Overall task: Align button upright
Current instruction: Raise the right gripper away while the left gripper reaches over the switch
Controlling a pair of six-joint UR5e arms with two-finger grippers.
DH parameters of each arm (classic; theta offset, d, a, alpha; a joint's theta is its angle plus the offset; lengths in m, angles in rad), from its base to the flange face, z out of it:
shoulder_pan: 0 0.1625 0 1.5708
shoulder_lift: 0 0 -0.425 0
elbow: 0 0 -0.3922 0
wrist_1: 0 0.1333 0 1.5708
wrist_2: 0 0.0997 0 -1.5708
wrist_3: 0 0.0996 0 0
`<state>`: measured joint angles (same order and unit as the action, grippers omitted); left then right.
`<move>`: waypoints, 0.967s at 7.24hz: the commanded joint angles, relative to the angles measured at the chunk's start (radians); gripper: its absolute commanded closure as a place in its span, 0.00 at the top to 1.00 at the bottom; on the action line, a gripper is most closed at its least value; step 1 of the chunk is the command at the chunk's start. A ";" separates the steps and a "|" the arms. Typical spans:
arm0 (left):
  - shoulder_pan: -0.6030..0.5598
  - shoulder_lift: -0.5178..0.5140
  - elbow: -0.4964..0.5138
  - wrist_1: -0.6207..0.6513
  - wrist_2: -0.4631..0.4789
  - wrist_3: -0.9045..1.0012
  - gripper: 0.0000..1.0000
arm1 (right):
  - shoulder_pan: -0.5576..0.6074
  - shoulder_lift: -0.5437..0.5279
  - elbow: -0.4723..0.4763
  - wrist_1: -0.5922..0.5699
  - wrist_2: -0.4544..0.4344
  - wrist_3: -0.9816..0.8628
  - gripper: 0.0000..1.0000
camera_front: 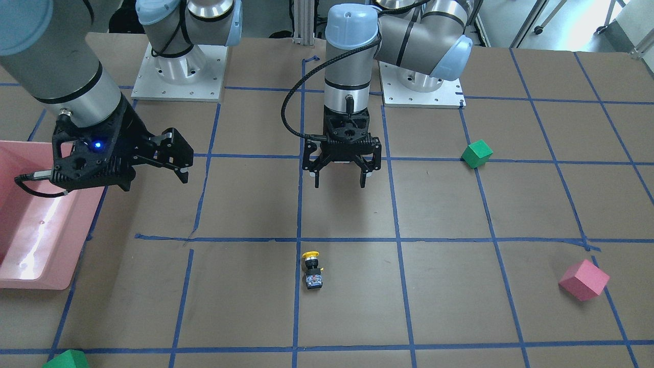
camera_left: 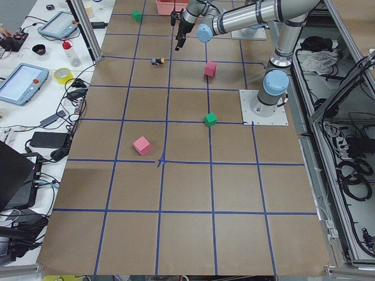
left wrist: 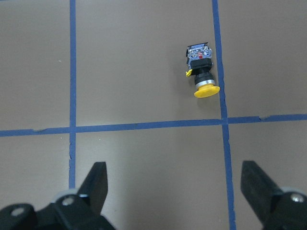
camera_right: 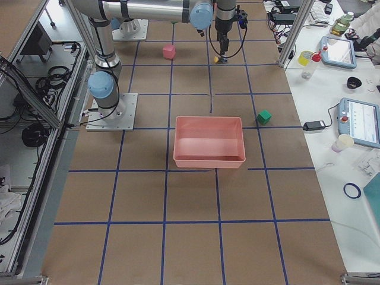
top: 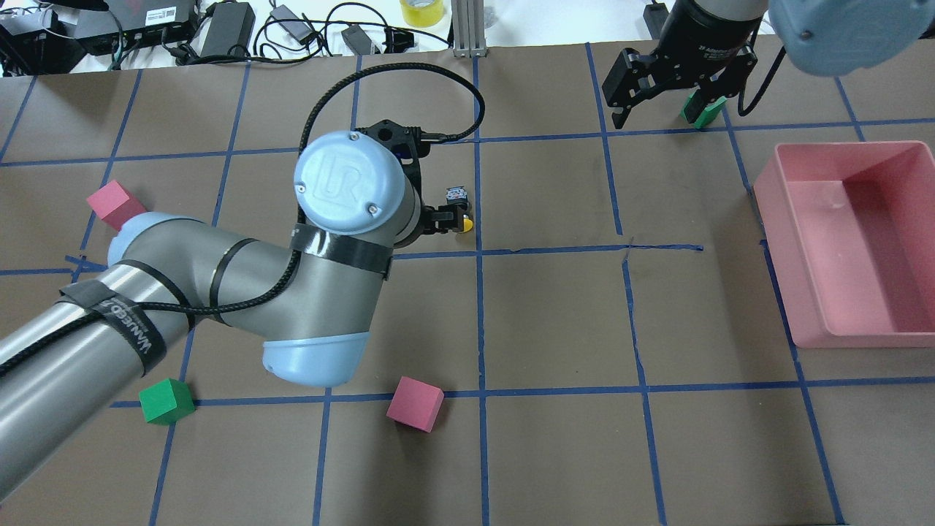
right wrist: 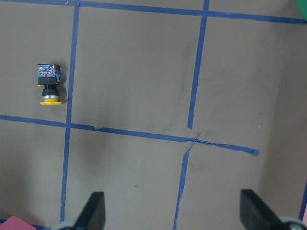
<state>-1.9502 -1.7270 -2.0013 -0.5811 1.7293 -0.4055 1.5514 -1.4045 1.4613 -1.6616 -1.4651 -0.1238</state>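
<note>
The bench has a brown cover with a grid of blue tape lines. A pink bin stands on its right side. One pink cube lies at the far left and another pink cube nearer the middle. A green cube sits at the near left, and a second green cube, partly hidden, beyond the bin. Cables and power adapters lie behind the far edge.

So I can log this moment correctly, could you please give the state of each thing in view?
button: lying on its side, ungrasped.
left hand: open, empty, not touching the button.
right hand: open, empty.
pink bin: upright, empty.
</note>
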 commanded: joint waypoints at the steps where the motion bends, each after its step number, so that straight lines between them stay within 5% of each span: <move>1: -0.041 -0.145 -0.010 0.209 0.057 -0.108 1.00 | -0.007 -0.004 0.007 0.003 -0.009 0.007 1.00; 3: -0.064 -0.279 -0.008 0.382 0.094 -0.110 0.98 | -0.008 -0.019 0.010 0.055 -0.012 0.007 1.00; 7: -0.090 -0.448 0.078 0.508 0.159 -0.046 0.94 | -0.007 -0.048 0.010 0.122 -0.110 0.016 1.00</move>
<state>-2.0337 -2.1375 -1.9392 -0.1254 1.8697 -0.4894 1.5434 -1.4495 1.4710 -1.5494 -1.5582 -0.1119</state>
